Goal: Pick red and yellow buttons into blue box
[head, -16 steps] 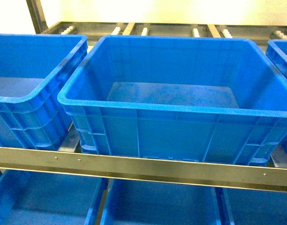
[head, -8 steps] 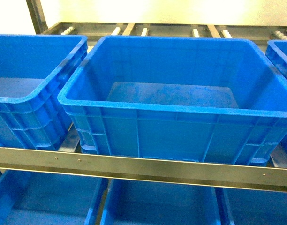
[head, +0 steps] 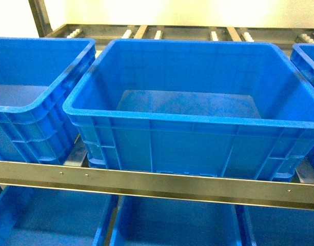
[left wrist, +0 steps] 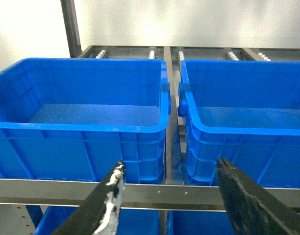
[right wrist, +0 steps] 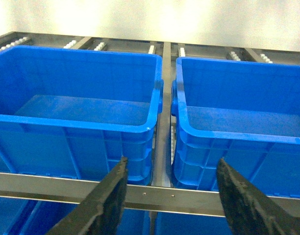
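both grippers hang spread and empty short of the shelf rail [head: 157,183]: the left gripper [left wrist: 169,196] and the right gripper [right wrist: 170,193] each face the gap between two crates. beyond the rail, the blue box [head: 188,115] sits ahead of both, to the left gripper's right and the right gripper's left, bare inside. no red or yellow button shows in any view, so neither arm can be judged nearer
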Tool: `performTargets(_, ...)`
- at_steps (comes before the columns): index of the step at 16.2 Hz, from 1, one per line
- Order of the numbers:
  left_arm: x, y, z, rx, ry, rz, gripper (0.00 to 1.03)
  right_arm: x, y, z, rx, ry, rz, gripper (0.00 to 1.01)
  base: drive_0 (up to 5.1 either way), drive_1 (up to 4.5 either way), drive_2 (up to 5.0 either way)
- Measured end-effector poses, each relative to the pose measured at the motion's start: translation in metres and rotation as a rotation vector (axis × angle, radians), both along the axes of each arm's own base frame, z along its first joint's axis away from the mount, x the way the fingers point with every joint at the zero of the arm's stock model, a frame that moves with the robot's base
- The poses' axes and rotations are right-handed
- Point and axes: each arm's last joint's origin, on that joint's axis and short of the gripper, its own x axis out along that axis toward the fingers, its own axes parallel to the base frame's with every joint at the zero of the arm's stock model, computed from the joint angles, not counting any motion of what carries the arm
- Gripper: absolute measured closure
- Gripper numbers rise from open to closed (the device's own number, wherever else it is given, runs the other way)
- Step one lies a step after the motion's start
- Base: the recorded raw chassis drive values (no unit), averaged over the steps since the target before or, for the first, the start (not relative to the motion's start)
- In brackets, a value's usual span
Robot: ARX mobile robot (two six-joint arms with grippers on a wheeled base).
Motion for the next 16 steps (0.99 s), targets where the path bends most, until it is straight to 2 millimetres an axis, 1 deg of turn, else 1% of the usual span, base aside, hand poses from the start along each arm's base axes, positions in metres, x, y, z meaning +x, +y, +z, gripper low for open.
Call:
performTargets(2, 0.0000, 0.0000, 0.0000, 0.000, 0.000, 0.000, 0.21, 0.0000, 0.0000, 0.0000, 0.000, 0.000, 0.000, 0.25, 0.0, 0.00, 0.0)
performTargets(3, 0.0000, 0.0000, 0.0000, 0.000, 0.000, 0.000, 0.10, 0.0000, 0.0000, 0.0000, 0.000, 0.000, 0.000, 0.14, 0.0, 0.00, 0.0)
performTargets(4, 0.0000, 0.0000, 0.0000, 0.003, 0.000, 0.000, 0.03, 0.0000, 0.0000, 0.0000, 0.000, 0.000, 0.000, 0.02, 0.0, 0.00, 0.0)
performTargets(5, 0.0000, 0.0000, 0.0000, 0.003, 0.000, 0.000, 0.06, 0.0000, 0.0000, 0.0000, 0.000, 0.000, 0.000, 0.03, 0.0, 0.00, 0.0)
performTargets(16, 0.0000, 0.0000, 0.0000, 0.003, 0.000, 0.000, 0.05, 0.0000, 0.0000, 0.0000, 0.000, 0.000, 0.000, 0.03, 0.0, 0.00, 0.0)
